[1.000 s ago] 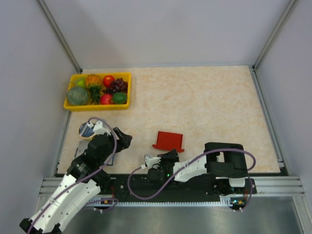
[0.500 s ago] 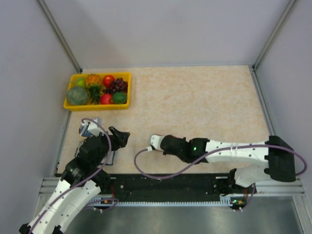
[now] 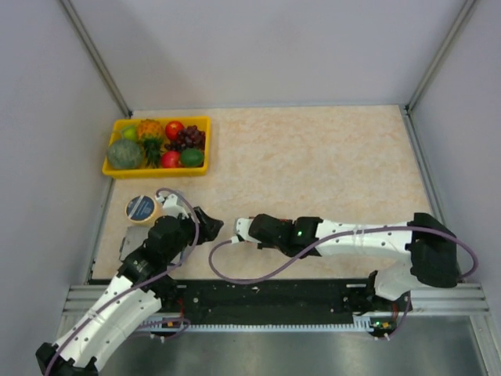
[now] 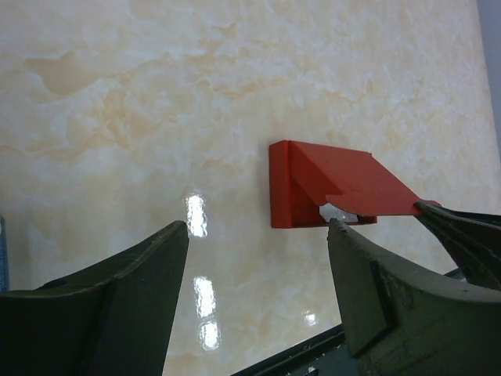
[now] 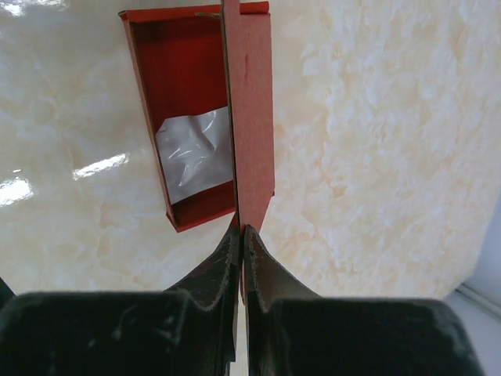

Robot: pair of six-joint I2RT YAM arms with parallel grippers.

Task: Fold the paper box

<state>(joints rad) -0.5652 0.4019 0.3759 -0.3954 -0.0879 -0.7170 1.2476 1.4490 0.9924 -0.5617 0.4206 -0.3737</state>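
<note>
— Where's your thin red cardboard box [image 5: 184, 78]?
— On the beige marbled bench [image 4: 156, 94]; your right gripper [image 5: 241, 231] is pinched onto its raised flap [image 5: 252, 110], your left gripper [image 4: 258, 235] stands wide apart beside it

White-shelled left arm [image 3: 109, 315] and right arm [image 3: 368, 239], black joints, purple cables [image 3: 228, 279]

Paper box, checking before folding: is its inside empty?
No, a crumpled whitish plastic wrapper lies inside the red paper box.
</note>
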